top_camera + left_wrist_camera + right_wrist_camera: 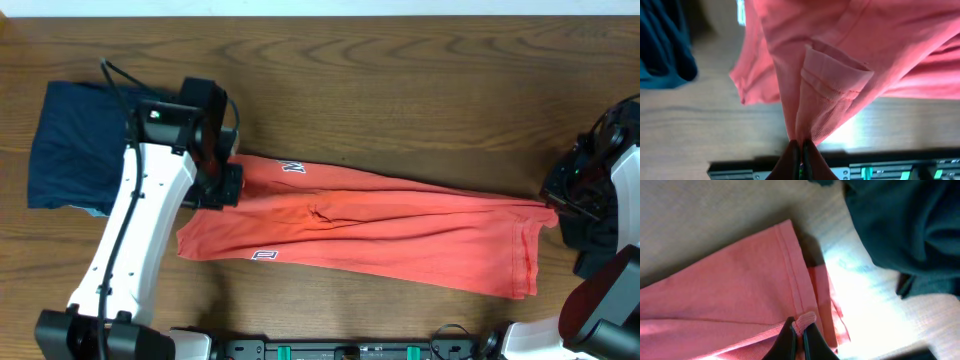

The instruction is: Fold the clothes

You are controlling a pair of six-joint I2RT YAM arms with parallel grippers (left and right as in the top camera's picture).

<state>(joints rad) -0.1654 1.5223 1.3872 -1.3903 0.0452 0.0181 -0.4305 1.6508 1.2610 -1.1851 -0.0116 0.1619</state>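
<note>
Between my two claws the coral T-shirt [400, 225] lies stretched long across the table [400, 80], gathered lengthwise into a narrow band. My left claw [802, 150] is closed tight on a pinch of its fabric, which fans up and away from my fingertips. My right claw [800, 330] is likewise closed, nipping a hemmed edge at the shirt's other end. The navy garment [70, 145] sits off the outer side of my left claw, and a dark garment [900, 225] lies just beyond my right claw.

As I judge it, I am partway through laying a fold. To do it well I should move both claws at one pace and height, with the cloth taut but not dragged. I should set the edge square on the layer below and let go only once it lies flat. My right pinch is slim, so a hard pull could slip it.

I cannot tell whether my left claw grips sleeve or shoulder, nor how many layers. From above, my right claw blends into the dark cloth beside it, and only scraps of white lettering [292, 168] show.
</note>
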